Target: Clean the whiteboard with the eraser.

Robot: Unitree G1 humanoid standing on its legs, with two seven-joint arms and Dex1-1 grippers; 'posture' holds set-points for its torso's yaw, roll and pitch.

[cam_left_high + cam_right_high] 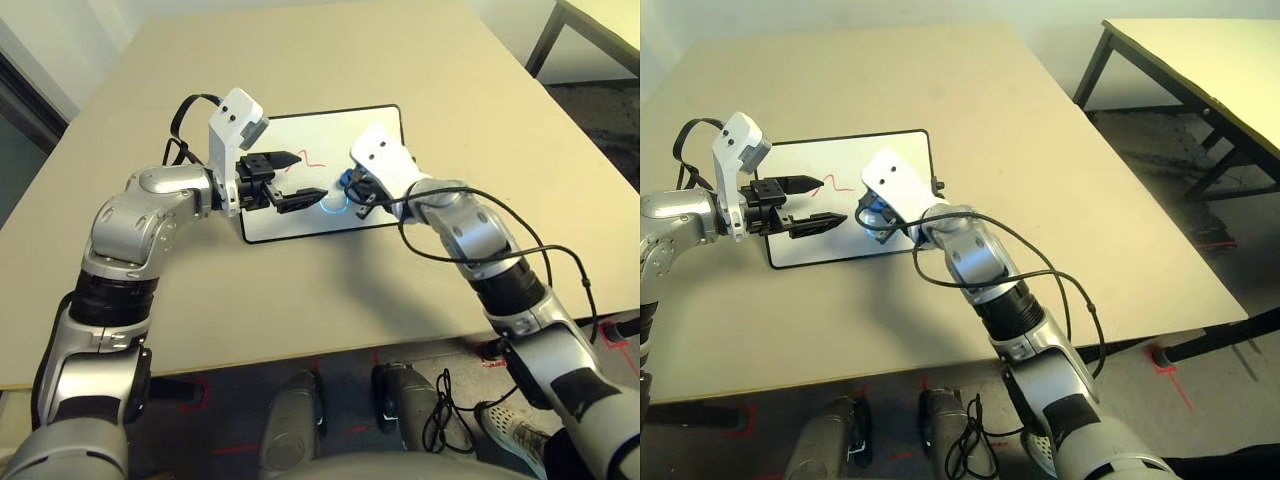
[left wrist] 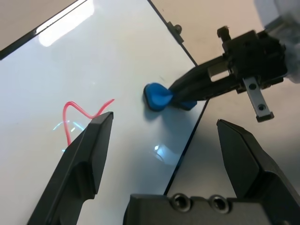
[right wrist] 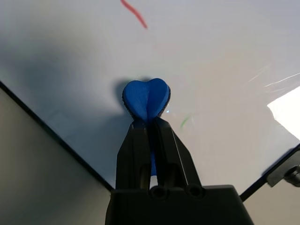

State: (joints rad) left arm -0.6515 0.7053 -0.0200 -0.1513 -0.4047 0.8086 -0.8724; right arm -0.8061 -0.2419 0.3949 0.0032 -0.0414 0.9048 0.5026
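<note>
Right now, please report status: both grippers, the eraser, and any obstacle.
Right gripper shut on eraser, over whiteboard. Left gripper open, empty, above board. Red mark not yet wiped. No obstacle seen.

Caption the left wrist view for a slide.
Right gripper presses blue eraser onto whiteboard beside a red scribble; left gripper open.

no readable text, label or number; whiteboard (image 1: 300, 205) bears only red squiggle (image 2: 79, 115)

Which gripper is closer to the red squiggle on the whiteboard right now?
Left. The left gripper hangs open directly over the red squiggle on the whiteboard. The right gripper, shut on the blue eraser, sits farther along the board near its edge.
</note>
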